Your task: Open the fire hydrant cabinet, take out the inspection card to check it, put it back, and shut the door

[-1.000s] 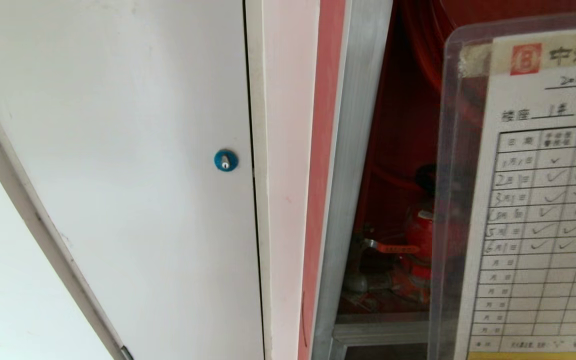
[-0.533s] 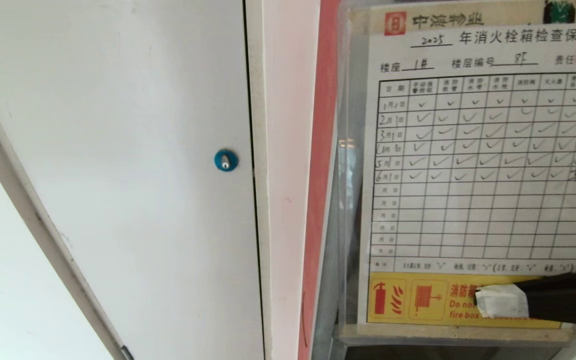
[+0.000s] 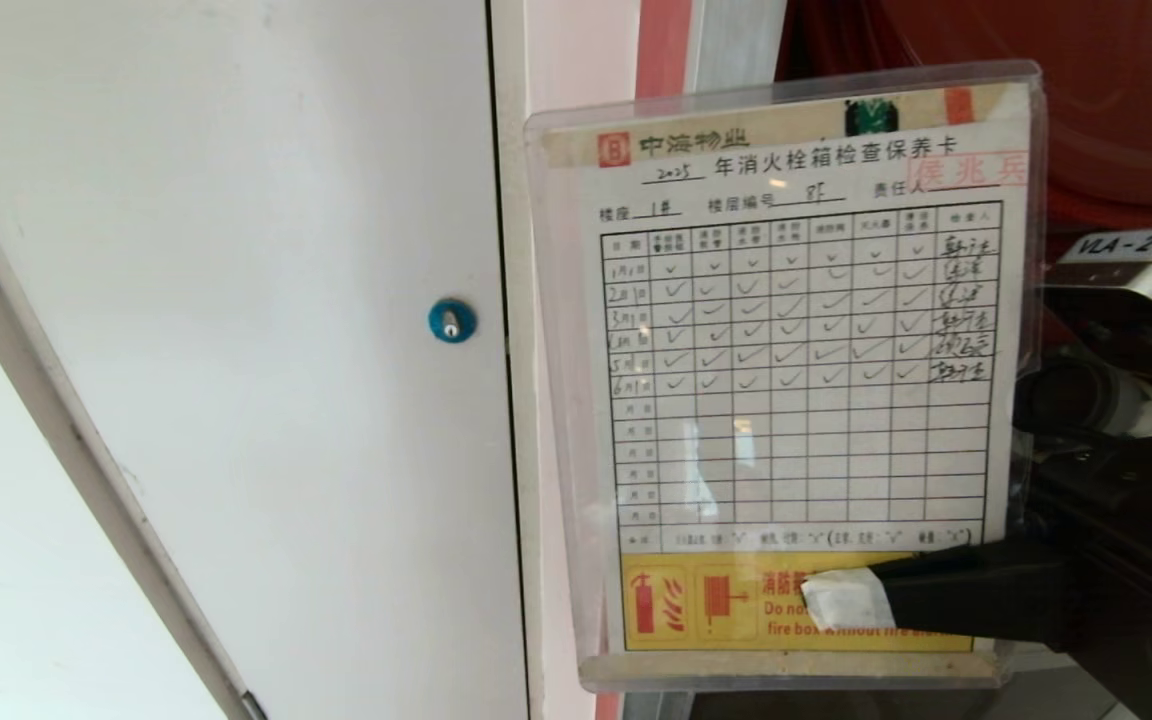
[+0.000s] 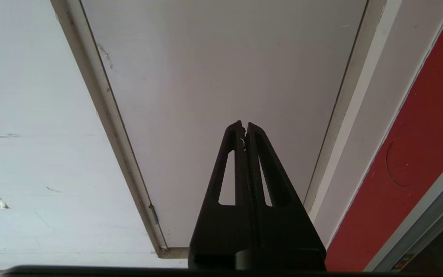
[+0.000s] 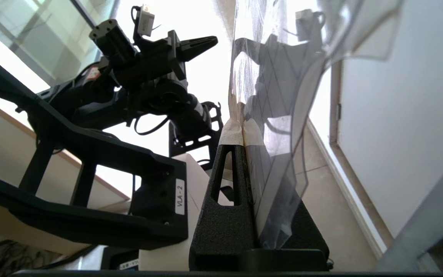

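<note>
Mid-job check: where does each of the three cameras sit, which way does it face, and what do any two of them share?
Head: on the head, facing the white door; the card fills the middle, right gripper pinching its yellow strip.
Left wrist: behind the shut left gripper, aimed along the white door.
Right wrist: behind the right gripper, looking edge-on at the card and the robot's own frame.
Head and right wrist share card and gripper.

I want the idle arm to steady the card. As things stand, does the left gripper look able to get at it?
Probably not without moving: the left gripper points at the white door, and the card, pinched by the right gripper, is nowhere in its view.
</note>
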### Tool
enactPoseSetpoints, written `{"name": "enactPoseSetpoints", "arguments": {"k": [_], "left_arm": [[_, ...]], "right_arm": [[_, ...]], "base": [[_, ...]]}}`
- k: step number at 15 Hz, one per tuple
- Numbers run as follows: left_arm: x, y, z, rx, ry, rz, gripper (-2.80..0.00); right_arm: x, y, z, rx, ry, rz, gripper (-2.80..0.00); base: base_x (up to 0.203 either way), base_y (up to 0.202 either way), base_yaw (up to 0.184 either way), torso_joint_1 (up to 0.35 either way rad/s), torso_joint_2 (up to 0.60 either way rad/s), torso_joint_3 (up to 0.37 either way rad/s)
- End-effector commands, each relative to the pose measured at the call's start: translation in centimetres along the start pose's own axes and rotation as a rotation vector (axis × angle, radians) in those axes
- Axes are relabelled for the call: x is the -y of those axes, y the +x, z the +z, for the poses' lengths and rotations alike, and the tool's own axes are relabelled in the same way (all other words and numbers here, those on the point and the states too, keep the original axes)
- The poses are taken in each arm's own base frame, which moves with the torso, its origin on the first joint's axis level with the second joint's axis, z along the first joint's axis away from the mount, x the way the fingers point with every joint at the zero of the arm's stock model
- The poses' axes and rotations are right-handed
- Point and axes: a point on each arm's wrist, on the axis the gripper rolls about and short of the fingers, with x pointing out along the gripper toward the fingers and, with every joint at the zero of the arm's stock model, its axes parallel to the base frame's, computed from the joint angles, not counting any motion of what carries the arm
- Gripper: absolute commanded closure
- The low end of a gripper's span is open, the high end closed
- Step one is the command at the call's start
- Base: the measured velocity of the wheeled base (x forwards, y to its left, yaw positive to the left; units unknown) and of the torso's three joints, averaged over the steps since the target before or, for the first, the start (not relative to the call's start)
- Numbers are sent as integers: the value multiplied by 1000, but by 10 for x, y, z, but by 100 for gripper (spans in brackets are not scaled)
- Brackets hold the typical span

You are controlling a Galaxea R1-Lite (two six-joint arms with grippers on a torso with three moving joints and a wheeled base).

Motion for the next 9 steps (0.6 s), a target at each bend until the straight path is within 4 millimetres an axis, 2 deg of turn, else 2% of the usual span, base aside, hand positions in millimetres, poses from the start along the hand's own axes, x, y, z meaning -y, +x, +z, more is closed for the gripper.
{"name": "enactPoseSetpoints", "arguments": {"k": [1,6,9], "left_arm": [[0,1,-3,-12,0,0,0],[0,1,-3,-12,0,0,0],[0,1,-3,-12,0,0,0]], "right_arm": [[3,15,-4,-19,21,23,0],[-6,33,-3,0,43,9,0],[-7,35,-4,-5,48,6,0]], "base": [[0,0,0,0,0,0],[0,0,0,0,0,0],[0,0,0,0,0,0]]}}
